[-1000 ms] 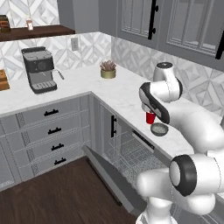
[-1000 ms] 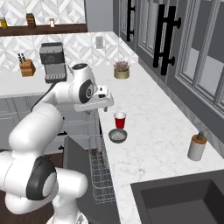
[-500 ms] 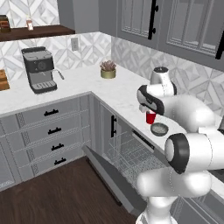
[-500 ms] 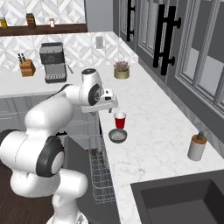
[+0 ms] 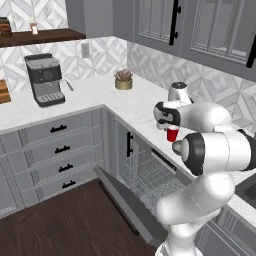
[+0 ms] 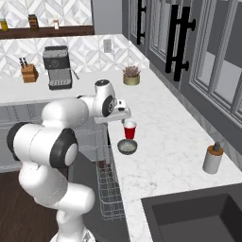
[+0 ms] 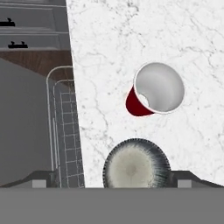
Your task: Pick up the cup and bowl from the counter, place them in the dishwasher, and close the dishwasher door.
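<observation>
Facing bowl [image 7: 136,163] hidden from left

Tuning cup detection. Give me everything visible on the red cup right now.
The cup is small, red and tapered, plastic-looking, with a white inside and rim. It is empty and stands upright on the white counter, near the edge above the open dishwasher. The grey bowl sits close beside it, apart. Nothing touches the cup but the counter; the gripper hovers above.

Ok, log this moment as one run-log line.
gripper: above bowl, state unclear | cup: upright on counter | dishwasher door: open
</observation>
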